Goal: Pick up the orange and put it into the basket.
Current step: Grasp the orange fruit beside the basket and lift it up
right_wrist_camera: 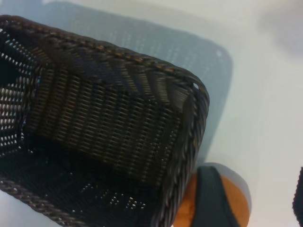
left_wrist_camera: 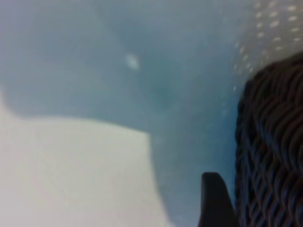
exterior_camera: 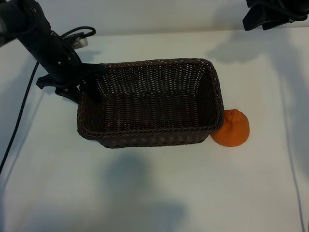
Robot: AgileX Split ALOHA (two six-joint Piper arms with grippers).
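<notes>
The exterior view looks steeply down on a white table (exterior_camera: 145, 193), taking in the whole basket (exterior_camera: 149, 104) with the orange (exterior_camera: 231, 128) against its right end. The left wrist view sits very close to the basket's (left_wrist_camera: 272, 151) outer wall, facing down at the tabletop (little else fits in it). The right wrist view looks down from nearby into one corner of the basket (right_wrist_camera: 184, 118), with the orange (right_wrist_camera: 189, 208) just outside that corner, so all three views share the basket and two share the orange.
</notes>
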